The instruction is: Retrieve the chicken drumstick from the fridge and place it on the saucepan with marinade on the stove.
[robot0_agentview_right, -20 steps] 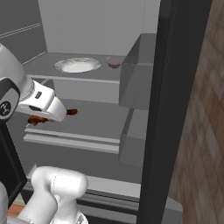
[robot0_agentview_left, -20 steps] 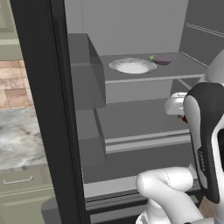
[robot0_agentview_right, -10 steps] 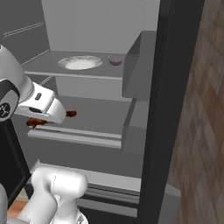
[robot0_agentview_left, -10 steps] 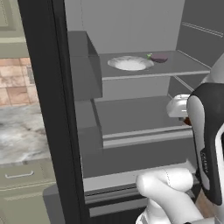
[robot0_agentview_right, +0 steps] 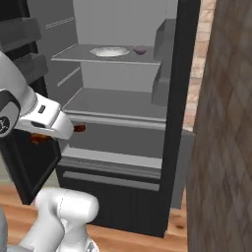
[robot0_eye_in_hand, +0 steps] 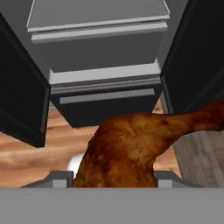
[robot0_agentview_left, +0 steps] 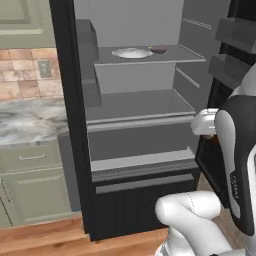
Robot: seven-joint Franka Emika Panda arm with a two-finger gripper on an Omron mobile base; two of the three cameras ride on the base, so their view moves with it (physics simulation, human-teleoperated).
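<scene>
The drumstick (robot0_eye_in_hand: pixel 131 153) sits clamped in the end effector (robot0_agentview_right: pixel 59 132), its thick reddish-brown end between the fingers and its thin bone end sticking out to one side. It hangs in the air outside the fridge (robot0_agentview_left: pixel 70 125), in front of the lower shelves, above the wooden floor (robot0_eye_in_hand: pixel 26 153). Both fridge doors stand open. On the upper shelf (robot0_agentview_left: pixel 150 56) lie a pale plate (robot0_agentview_left: pixel 131 52) and, just beside it, a small dark purple lump (robot0_agentview_left: pixel 159 49).
</scene>
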